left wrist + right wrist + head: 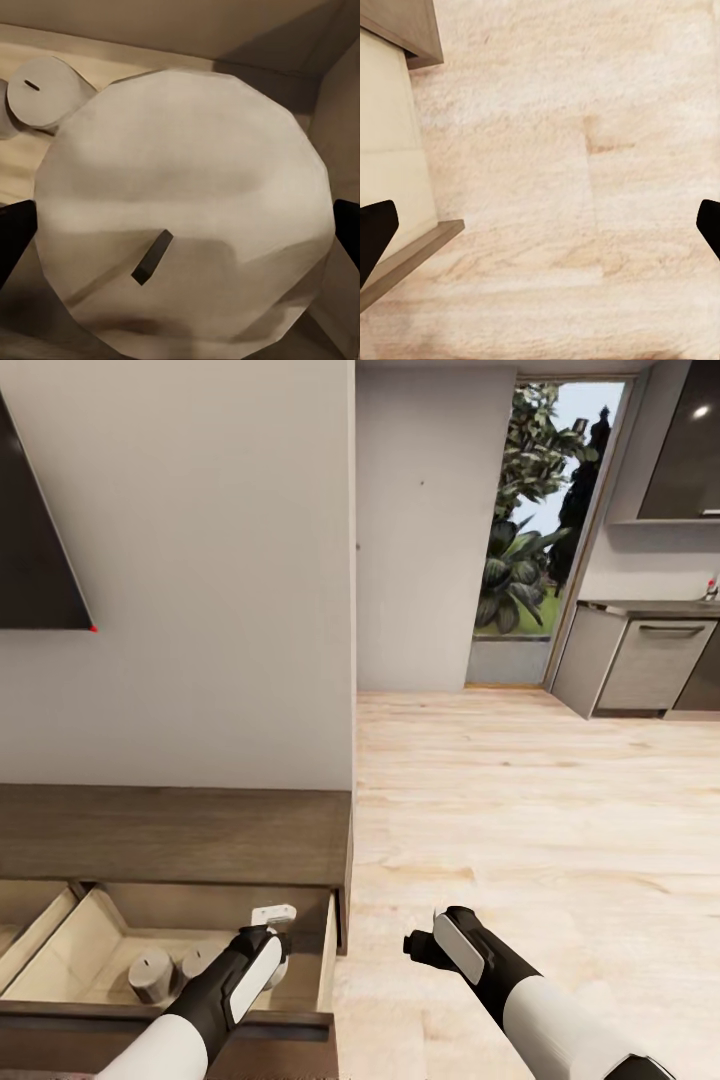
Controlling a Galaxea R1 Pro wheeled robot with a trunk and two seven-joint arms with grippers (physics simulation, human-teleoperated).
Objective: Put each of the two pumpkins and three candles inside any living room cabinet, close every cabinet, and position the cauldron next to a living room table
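— What's around you?

— Pale wood floor point(520, 810) and a grey wall; I'm over the dark-brown cabinet point(180, 830), whose drawer point(325, 960) is pulled out.

— And your left gripper point(270, 950)?

— It reaches down into the drawer. In the left wrist view a candle point(187, 202) sits between the finger tips at either edge, wick up. I cannot tell whether the pads grip it or merely flank it.

— Other candles?

— Two stand upright on the beige drawer floor just beside it point(150, 972) point(196, 963).

— The right gripper point(415, 945)?

— Spread wide, holding nothing, above bare floor just beyond the drawer's corner point(427, 236).
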